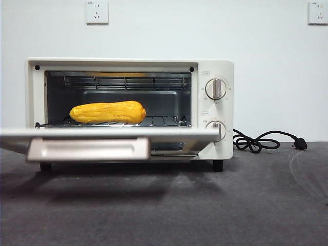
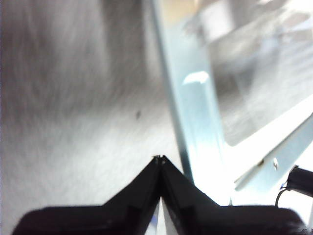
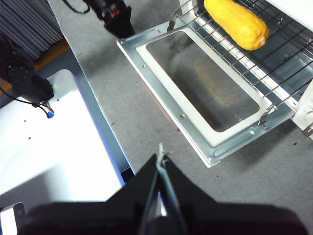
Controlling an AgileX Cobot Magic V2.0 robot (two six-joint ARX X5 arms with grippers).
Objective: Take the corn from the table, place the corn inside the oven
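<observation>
Door (image 1: pixel 110 134) of oven (image 1: pixel 215 69) hangs open, nearest lens. Corn (image 1: pixel 108 112) lies on wire rack (image 1: pixel 164 122) inside, centre-left of frame. My right claw (image 3: pixel 160 157) pressed closed, empty, above tabletop (image 1: pixel 246 205); left claw (image 2: pixel 160 158) likewise closed, empty, beside door edge.

Background wall and fittings beyond the work surface.

Plain white wall (image 1: pixel 164 36) behind, carrying two white wall sockets: left socket (image 1: pixel 97 12) high up, right socket (image 1: pixel 318 13) at the top corner, well apart from each other. In the right wrist view, a smooth white panel (image 3: pixel 54 142) with a thin blue edge, lying flat; further off a grey ribbed surface (image 3: pixel 27 22), and a narrow orange strip (image 3: pixel 49 54) between the two.
</observation>
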